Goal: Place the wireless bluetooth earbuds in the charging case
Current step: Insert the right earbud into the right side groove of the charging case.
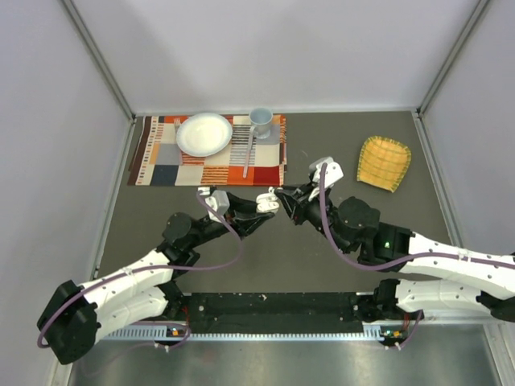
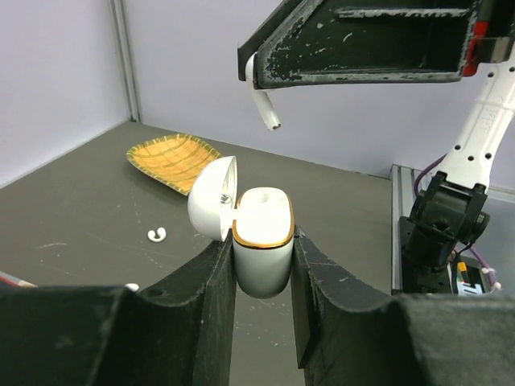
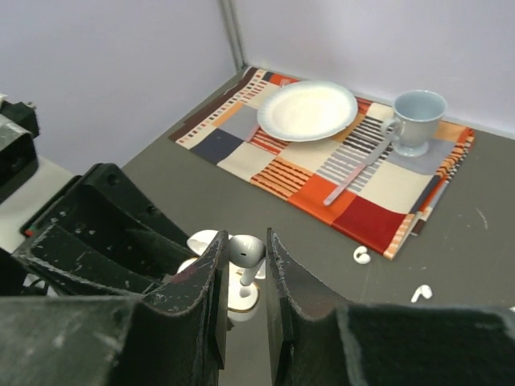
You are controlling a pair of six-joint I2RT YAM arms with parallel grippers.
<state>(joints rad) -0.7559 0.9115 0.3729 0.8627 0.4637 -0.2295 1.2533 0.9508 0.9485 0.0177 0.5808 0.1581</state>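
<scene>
My left gripper point(image 1: 259, 207) is shut on the white charging case point(image 2: 261, 249), holding its body upright between the fingers. The lid point(image 2: 211, 201) is swung open toward the back. My right gripper point(image 1: 279, 194) is shut on one white earbud point(image 3: 248, 249), stem pointing down, just above the case's open top point(image 3: 241, 299). In the left wrist view that earbud point(image 2: 265, 108) hangs from the right fingers, apart from the case. Two more earbuds lie loose on the table point(image 3: 362, 256) point(image 3: 421, 293); one also shows in the left wrist view point(image 2: 158, 234).
A patterned placemat point(image 1: 211, 165) at the back left carries a white plate point(image 1: 203, 133), a pale blue mug point(image 1: 260, 121) and a utensil point(image 1: 248, 153). A yellow woven dish point(image 1: 384, 162) lies at the back right. Grey walls enclose the table.
</scene>
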